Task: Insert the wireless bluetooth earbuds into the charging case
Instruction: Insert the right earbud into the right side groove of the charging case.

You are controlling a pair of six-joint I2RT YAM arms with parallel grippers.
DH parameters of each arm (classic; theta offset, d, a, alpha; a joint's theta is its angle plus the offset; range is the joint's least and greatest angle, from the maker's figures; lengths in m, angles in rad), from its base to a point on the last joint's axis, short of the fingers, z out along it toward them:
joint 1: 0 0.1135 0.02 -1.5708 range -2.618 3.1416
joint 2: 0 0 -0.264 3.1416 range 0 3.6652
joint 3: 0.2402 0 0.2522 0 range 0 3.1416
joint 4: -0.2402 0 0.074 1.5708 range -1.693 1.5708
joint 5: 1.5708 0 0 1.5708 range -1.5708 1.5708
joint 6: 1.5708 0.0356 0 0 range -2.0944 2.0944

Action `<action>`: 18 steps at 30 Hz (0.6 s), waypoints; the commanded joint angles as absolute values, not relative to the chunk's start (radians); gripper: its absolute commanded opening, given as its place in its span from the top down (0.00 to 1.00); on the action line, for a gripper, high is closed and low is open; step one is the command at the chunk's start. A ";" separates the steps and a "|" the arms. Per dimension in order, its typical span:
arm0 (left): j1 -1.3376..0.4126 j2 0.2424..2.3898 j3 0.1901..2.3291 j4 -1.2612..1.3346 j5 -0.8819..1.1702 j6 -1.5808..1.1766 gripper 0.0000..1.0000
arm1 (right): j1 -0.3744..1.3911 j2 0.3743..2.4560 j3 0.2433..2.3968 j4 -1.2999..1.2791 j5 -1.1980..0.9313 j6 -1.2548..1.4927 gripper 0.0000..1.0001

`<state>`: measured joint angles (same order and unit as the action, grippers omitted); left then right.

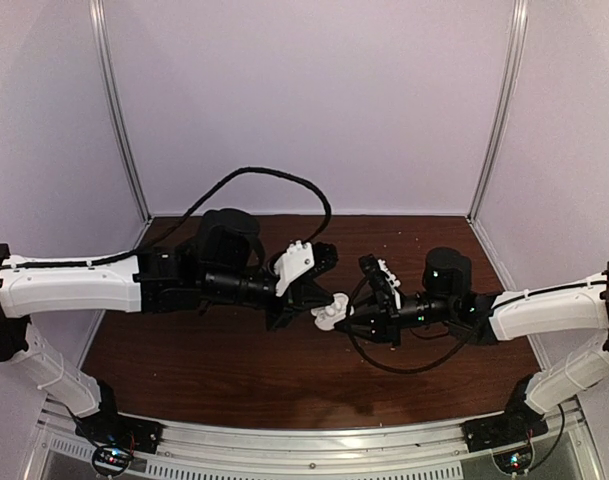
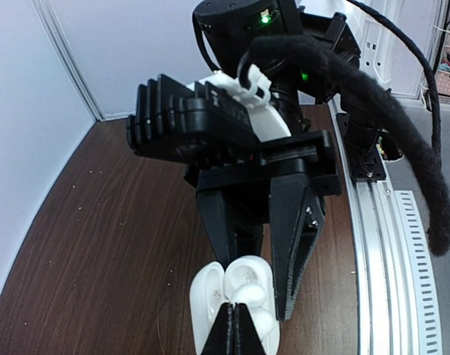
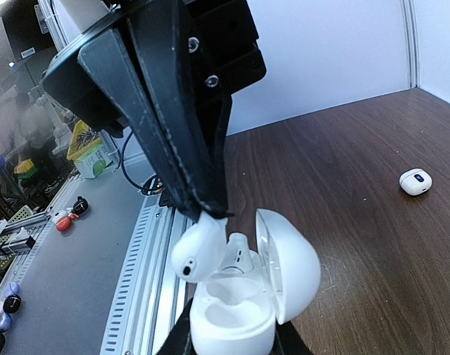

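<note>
My right gripper [image 3: 232, 336] is shut on the base of an open white charging case [image 3: 236, 314], its lid [image 3: 287, 262] hinged up to the right. My left gripper [image 3: 208, 211] comes down from above, shut on nothing, its tips against a white earbud [image 3: 197, 250], with the head at the case's rim. A second earbud [image 3: 239, 255] lies on the table. In the left wrist view my left gripper [image 2: 236, 309] is shut just over the case [image 2: 250, 272], and a right finger [image 2: 291, 237] flanks it. From above, the case [image 1: 329, 315] hangs between both grippers, over the table.
A white earbud [image 3: 415, 181] lies on the brown table [image 1: 204, 360] far from the grippers. The metal rail [image 1: 314, 440] runs along the near edge. A black cable [image 1: 274, 180] loops over the left arm. White walls enclose the table.
</note>
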<state>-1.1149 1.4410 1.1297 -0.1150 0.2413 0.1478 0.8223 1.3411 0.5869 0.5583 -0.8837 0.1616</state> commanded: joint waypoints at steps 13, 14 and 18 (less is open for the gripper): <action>-1.143 1.485 1.194 -0.119 0.171 0.192 1.00 | 0.836 1.333 0.627 0.563 -0.900 0.161 1.00; -1.146 1.490 1.197 -0.122 0.167 0.194 1.00 | 0.836 1.333 0.627 0.563 -0.899 0.161 1.00; -1.154 1.498 1.203 -0.128 0.154 0.206 1.00 | 0.835 1.329 0.625 0.563 -0.900 0.161 1.00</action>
